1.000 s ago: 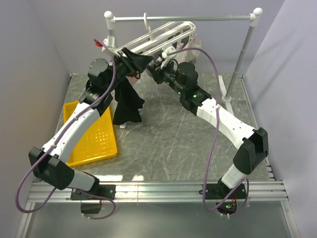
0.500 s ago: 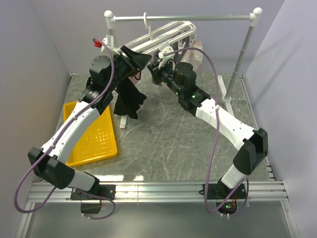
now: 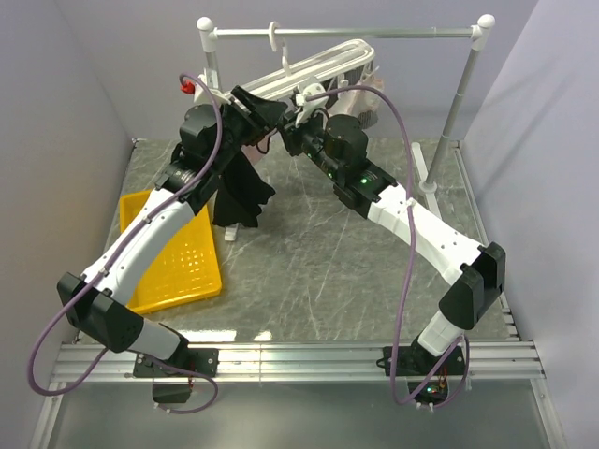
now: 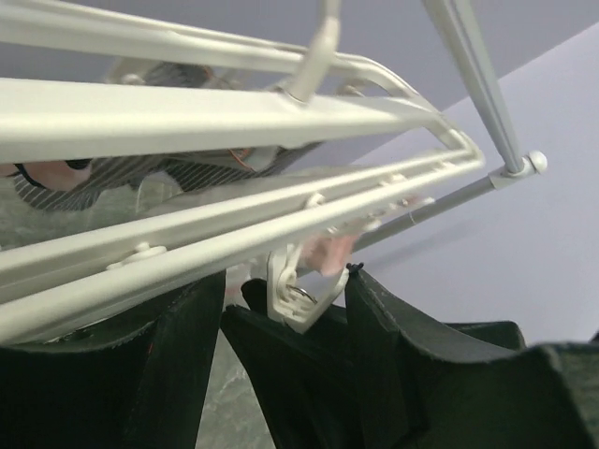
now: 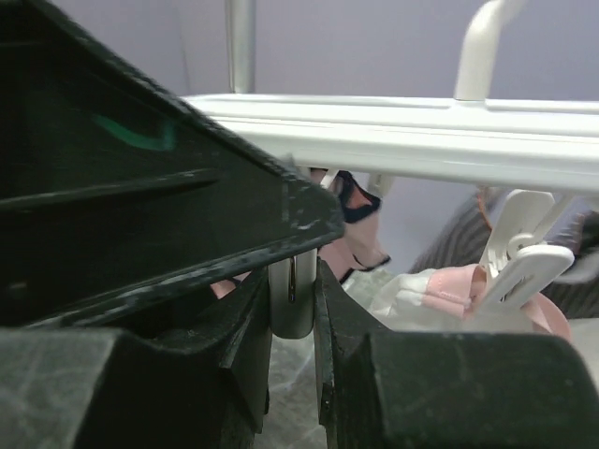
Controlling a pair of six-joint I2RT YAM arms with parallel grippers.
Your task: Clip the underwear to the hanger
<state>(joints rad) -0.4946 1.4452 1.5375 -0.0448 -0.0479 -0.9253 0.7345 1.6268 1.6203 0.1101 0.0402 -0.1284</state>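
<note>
Plain lilac walls close in a grey marbled table top (image 3: 328,248), at the back of which a grey metal rail stand (image 3: 374,33) with white ball ends spans the width. From its rail hangs the white plastic rectangular hanger (image 3: 318,64), tilted, its parallel bars running down to the left.

Both arms reach up under the hanger's lower end and meet there. The left gripper (image 3: 265,112) is part open near the bunched top of the black soft fabric underwear (image 3: 239,187), which hangs down above the table. In the left wrist view the right gripper's black fingers show in the gap between the two fingers (image 4: 178,365), directly under the bars (image 4: 187,117).

A small white plastic clip (image 4: 295,295) dangles from a bar and meets the right gripper's black fingers; whether it bites the cloth cannot be made out. The right gripper (image 3: 298,131) sits just beside the left one, and in the right wrist view its fingers (image 5: 248,355) are squeezed onto the tab of that clip (image 5: 292,299).

Further along the hanger, another white clip (image 5: 519,253) holds a pale pink garment (image 5: 440,290), with a grey striped garment (image 5: 459,234) behind it. A yellow perforated plastic basket (image 3: 178,262) lies on the table at the left.
</note>
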